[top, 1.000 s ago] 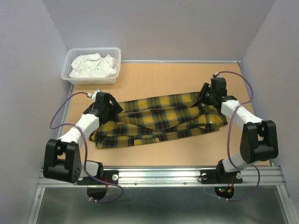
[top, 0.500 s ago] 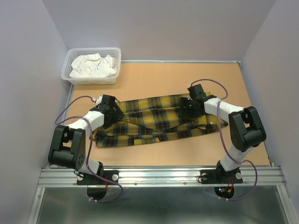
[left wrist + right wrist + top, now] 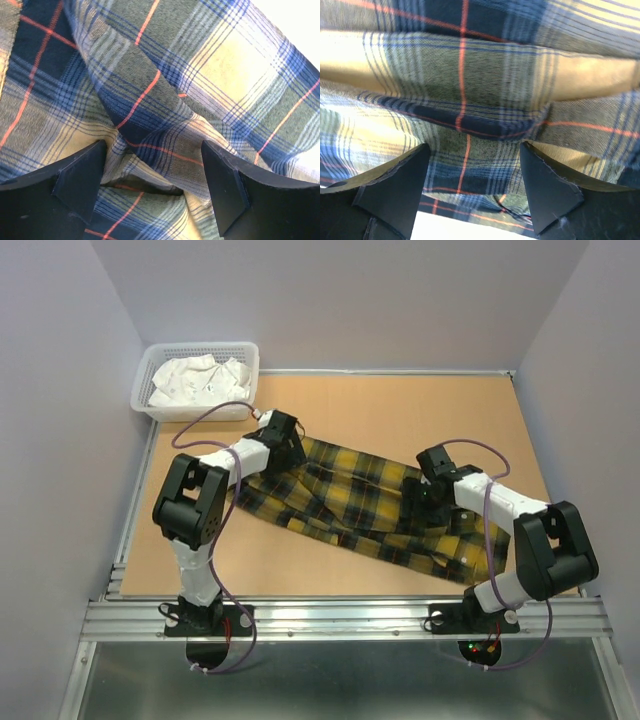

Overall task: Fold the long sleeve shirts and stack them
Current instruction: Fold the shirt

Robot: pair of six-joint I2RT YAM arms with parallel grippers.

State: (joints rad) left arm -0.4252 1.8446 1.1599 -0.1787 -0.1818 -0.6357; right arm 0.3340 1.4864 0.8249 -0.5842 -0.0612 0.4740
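From above, your yellow plaid flannel shirt (image 3: pixel 365 502) lies on the table (image 3: pixel 400 410), its long axis running far-left to near-right. Behind it, the white basket (image 3: pixel 196 382) holds white cloth (image 3: pixel 200 380). At the wrists, your left gripper (image 3: pixel 152 187) and right gripper (image 3: pixel 472 187) both stand spread over folds.

— Visible where the left gripper (image 3: pixel 152 190) meets the plaid shirt (image 3: pixel 165 85)?
— Only partly: fabric bunched between the jaws, its depth lost in shadow, cloth cut off past every edge.
— And the right gripper (image 3: pixel 472 187)?
— Same: folds blurred ahead of the jaws, finger bases cropped below. From above, both grippers' tips hidden against the cloth.
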